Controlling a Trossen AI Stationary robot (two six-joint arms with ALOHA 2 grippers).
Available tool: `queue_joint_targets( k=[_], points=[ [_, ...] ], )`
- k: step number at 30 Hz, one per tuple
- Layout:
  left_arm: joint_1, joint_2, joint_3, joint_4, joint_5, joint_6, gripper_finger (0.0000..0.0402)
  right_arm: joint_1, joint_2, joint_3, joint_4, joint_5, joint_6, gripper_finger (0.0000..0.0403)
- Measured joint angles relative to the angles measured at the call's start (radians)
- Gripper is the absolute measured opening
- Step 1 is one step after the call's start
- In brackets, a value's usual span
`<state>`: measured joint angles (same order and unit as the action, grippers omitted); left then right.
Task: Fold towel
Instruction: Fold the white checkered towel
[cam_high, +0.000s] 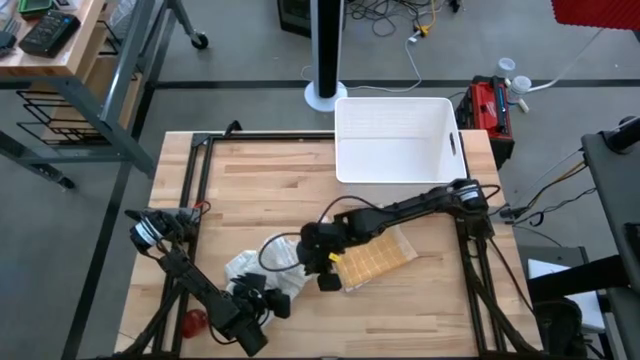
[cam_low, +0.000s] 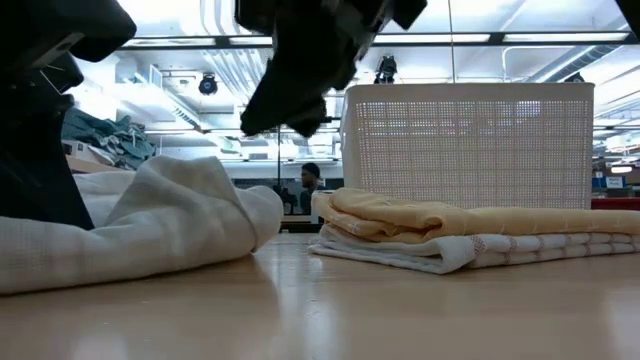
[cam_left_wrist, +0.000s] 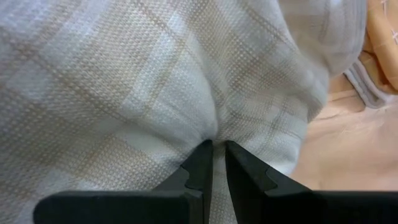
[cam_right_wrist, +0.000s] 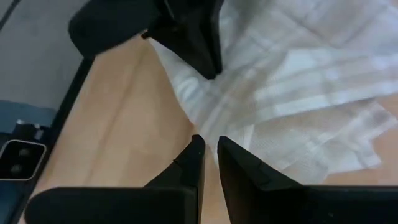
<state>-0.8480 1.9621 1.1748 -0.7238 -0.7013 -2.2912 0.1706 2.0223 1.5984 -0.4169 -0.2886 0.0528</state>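
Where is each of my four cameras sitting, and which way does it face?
High: above the table, looking straight down; both arms, white towel, yellow towel, basket.
Low: table-top height, looking level across; white towel, yellow towel, basket, an arm overhead.
Left wrist: on the left arm; left hand pinching white towel.
Right wrist: on the right arm; right hand at the white towel's edge.
Shared: all four show the white towel.

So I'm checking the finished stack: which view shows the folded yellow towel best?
The low view: the folded yellow cloth towel lies side-on atop a white one. The high view shows it partly under the right arm; the left wrist view catches only an edge.
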Motion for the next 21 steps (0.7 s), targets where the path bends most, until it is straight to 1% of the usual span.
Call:
queue_joint_targets(
  k=[3,6,9,14,17,19,21],
  points=[
    [0.000,0.000,0.000,0.001,-0.007,0.001,0.0037,0.006,0.021,-0.019,0.026,0.004,0.019,0.0040],
    [0.001,0.000,0.000,0.003,-0.009,0.001,0.0037,0.006,0.044,-0.019,0.032,0.067,0.027,0.0050],
    [0.001,0.000,0.000,0.005,-0.012,0.001,0.0037,0.006,0.058,-0.019,0.042,0.072,0.036,0.0076],
    [0.001,0.000,0.000,0.006,-0.013,0.001,0.0037,0.006,0.069,-0.019,0.067,0.080,0.060,0.0137],
    [0.001,0.000,0.000,0.007,-0.013,0.004,0.0037,0.006,0.069,-0.019,0.120,0.080,0.060,0.0169],
    [0.003,0.000,0.000,0.006,-0.013,0.004,0.0037,0.006,0.069,-0.019,0.162,0.080,0.061,0.0180],
    [0.004,0.000,0.000,0.007,-0.013,0.004,0.0037,0.006,0.069,-0.019,0.191,0.080,0.075,0.0183]
  ],
)
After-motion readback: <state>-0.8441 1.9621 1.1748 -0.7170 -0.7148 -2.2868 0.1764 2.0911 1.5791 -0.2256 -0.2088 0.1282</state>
